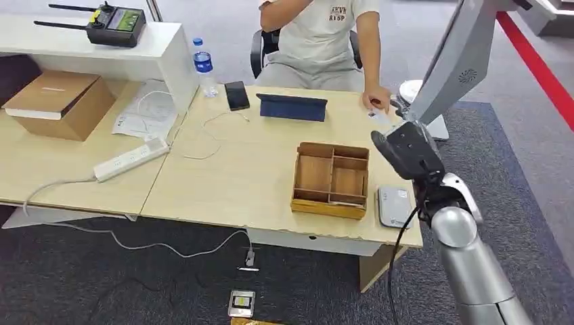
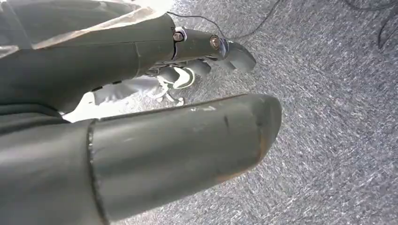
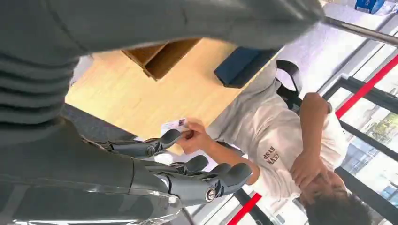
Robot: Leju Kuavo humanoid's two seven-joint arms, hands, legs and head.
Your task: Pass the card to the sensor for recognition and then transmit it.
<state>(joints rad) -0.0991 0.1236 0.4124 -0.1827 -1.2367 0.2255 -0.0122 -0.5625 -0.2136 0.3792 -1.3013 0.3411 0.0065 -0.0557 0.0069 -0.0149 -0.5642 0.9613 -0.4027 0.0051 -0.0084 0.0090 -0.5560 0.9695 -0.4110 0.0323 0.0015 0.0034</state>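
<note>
A seated person holds a small white card (image 3: 172, 125) in one hand (image 3: 197, 138) over the table's far right corner; in the head view the card (image 1: 379, 116) sits just below that hand (image 1: 376, 100). My right hand (image 1: 406, 150) is raised beside it. Its dark fingers (image 3: 159, 143) are spread, one fingertip just short of the card, and the hand holds nothing. The grey sensor pad (image 1: 394, 205) lies flat at the table's front right, next to a wooden tray (image 1: 332, 179). My left hand (image 2: 141, 93) hangs over grey carpet with its fingers apart, holding nothing.
A blue tablet case (image 1: 292, 107), a phone (image 1: 237, 95) and a water bottle (image 1: 204, 66) stand along the table's far side. A power strip (image 1: 130, 159), papers and a cardboard box (image 1: 57, 101) lie to the left. Cables trail over the front edge to the carpet.
</note>
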